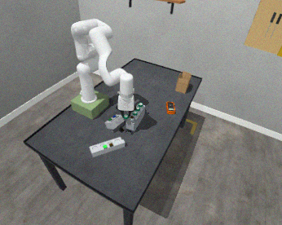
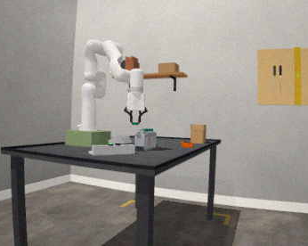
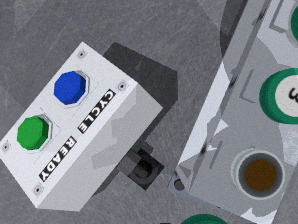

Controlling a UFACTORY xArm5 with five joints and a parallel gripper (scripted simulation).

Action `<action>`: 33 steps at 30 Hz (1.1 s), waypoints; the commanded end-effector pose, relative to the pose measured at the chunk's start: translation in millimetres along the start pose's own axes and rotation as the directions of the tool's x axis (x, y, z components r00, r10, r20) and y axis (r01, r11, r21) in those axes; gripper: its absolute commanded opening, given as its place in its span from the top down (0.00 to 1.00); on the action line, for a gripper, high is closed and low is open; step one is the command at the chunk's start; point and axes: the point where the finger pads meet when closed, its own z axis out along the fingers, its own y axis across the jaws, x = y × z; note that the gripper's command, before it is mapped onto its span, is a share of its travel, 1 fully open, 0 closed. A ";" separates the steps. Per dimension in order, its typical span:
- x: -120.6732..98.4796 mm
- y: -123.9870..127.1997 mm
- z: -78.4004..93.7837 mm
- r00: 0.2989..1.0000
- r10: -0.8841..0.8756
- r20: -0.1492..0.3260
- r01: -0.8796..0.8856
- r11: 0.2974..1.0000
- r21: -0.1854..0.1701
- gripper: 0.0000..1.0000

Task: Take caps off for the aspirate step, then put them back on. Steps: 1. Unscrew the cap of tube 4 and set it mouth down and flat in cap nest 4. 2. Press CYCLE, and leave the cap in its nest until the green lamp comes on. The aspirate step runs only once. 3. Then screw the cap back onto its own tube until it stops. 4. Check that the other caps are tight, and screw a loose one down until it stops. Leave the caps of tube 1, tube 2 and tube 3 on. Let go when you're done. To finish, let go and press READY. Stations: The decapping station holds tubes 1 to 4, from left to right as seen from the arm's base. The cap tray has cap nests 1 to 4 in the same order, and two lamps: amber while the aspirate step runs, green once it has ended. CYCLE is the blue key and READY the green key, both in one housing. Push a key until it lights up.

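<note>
Key housing [image 3: 107,150]: blue key [image 3: 70,88] at 10 o'clock, green key [image 3: 33,132] at 8. Open tube [image 3: 260,173] at 4; green cap [image 3: 283,96] at 3.
</note>
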 end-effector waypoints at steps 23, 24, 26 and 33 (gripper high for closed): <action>31.3 40.2 22.5 1.000 0.002 -0.004 -0.002 1.000 -0.008 1.00; 31.3 40.2 23.5 1.000 0.002 -0.004 -0.002 1.000 -0.008 1.00; 31.3 40.2 23.5 1.000 0.002 -0.004 -0.002 1.000 -0.008 1.00; 31.3 40.2 23.5 1.000 0.002 -0.004 -0.002 1.000 -0.008 1.00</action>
